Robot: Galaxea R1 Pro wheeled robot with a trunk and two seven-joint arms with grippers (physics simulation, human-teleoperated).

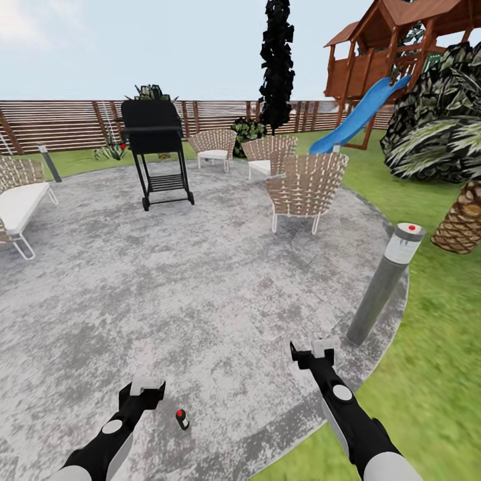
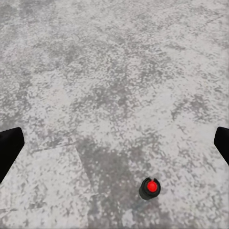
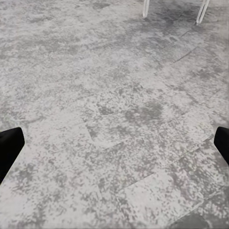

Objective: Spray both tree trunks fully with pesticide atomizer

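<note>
— Where is the pesticide atomizer (image 1: 182, 419) sitting right now?

— It is standing upright on the mottled grey concrete floor (image 1: 200, 287), just beside my left gripper (image 1: 142, 391) and apart from it, between my two arms. In my left wrist view I am looking down on its red top (image 2: 151, 186), with the dark bottle under it casting a shadow on the paving.

— And your jaws?

— Both are standing spread. My left fingers (image 2: 9, 148) are showing at the two edges of the left wrist view with bare concrete between them, pinching nothing. My right gripper (image 1: 314, 353) is hanging over the paving too, its fingers (image 3: 9, 145) wide apart and empty — the white legs of a wicker chair (image 1: 306, 187) are showing ahead of it.

— What else is around you?

— A black grill (image 1: 155, 150) is standing on the far side of the paving, with more wicker chairs near it and a white-cushioned bench (image 1: 19, 200) at my left. A grey bollard light (image 1: 384, 284) is leaning at the curved edge by the grass (image 1: 434, 347), close to my right arm. Beyond it a scaly palm stump (image 1: 461, 220), a blue slide (image 1: 361, 113) and the slatted wooden fence (image 1: 67, 123) are showing
</note>
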